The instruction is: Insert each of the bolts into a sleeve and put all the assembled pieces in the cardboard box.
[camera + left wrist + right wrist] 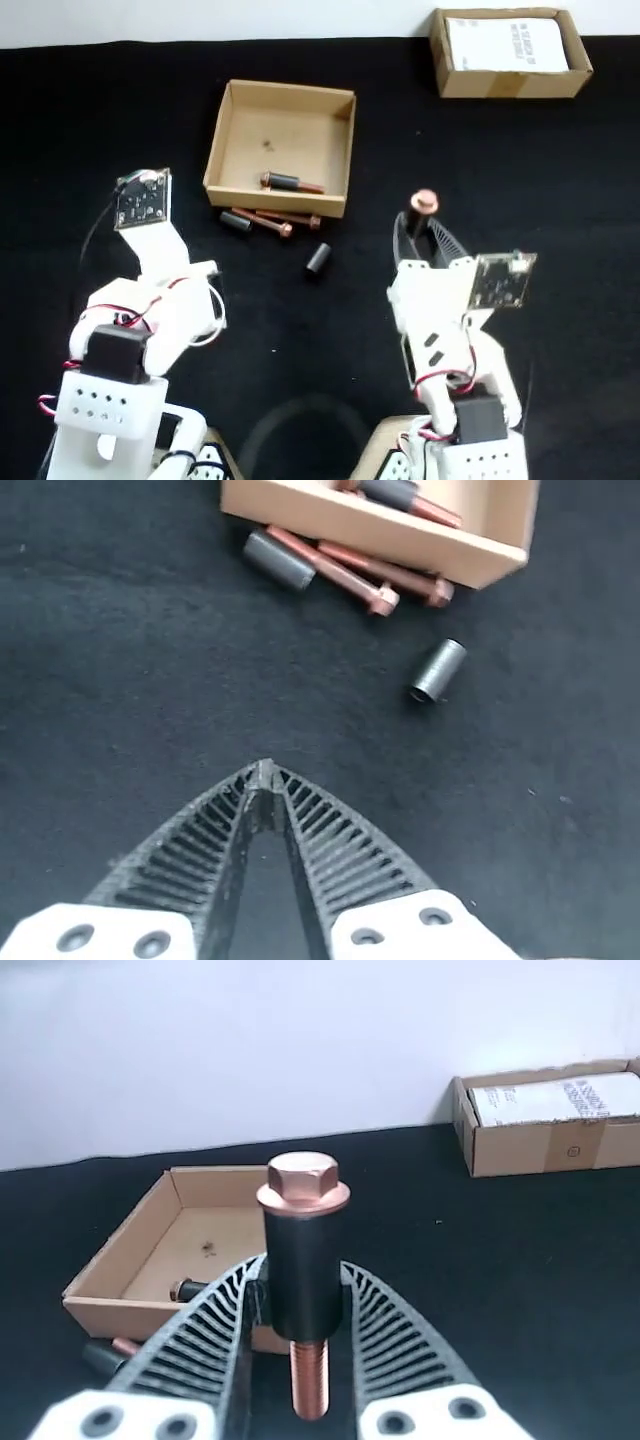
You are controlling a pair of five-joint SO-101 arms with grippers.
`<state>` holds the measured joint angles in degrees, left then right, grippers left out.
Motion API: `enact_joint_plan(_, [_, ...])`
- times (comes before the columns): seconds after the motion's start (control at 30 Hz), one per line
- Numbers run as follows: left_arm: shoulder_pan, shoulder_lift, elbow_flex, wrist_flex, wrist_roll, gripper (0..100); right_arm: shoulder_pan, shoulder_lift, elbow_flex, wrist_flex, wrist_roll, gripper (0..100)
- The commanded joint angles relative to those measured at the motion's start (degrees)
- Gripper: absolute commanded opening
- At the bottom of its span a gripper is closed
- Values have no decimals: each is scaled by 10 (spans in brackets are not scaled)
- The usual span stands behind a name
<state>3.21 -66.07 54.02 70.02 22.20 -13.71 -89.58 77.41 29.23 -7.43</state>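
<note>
My right gripper (300, 1295) is shut on a black sleeve (303, 1265) with a copper bolt (304, 1184) through it, held upright; in the high view this piece (422, 208) is right of the cardboard box (228, 125). One assembled piece (292, 183) lies inside the box. Against the box's front wall lie a bolt with a sleeve beside it and a second bolt (395, 577). A loose sleeve (318, 259) lies nearer the arms. My left gripper (265, 777) is shut and empty, over bare mat short of the loose sleeve (438, 670).
A second cardboard box (510, 45) holding white packets stands at the far right corner. The left arm (150, 300) is at the table's left side. Black mat (250, 330) covers the table.
</note>
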Motion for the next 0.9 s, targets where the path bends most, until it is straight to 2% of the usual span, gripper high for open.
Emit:
enact_joint_plan(0.0, [-44,-34,26,-47,15,8,-11,162,-133,1,48,9])
enact_joint_plan(0.2, [-134,-181,156,-147,63,8,-58,440,-316,1,149,9])
enact_joint_plan(0.43, [-142,-394,319,-178,62,8,-82,711,-506,1,273,9])
enact_joint_plan(0.6, [-188,-366,357,-237,62,8,-107,865,-645,1,362,9])
enact_joint_plan(0.73, [-222,-373,433,-336,62,8,-131,980,-756,1,408,9])
enact_joint_plan(0.87, [-225,-373,431,-339,62,8,-145,1088,-851,1,444,9])
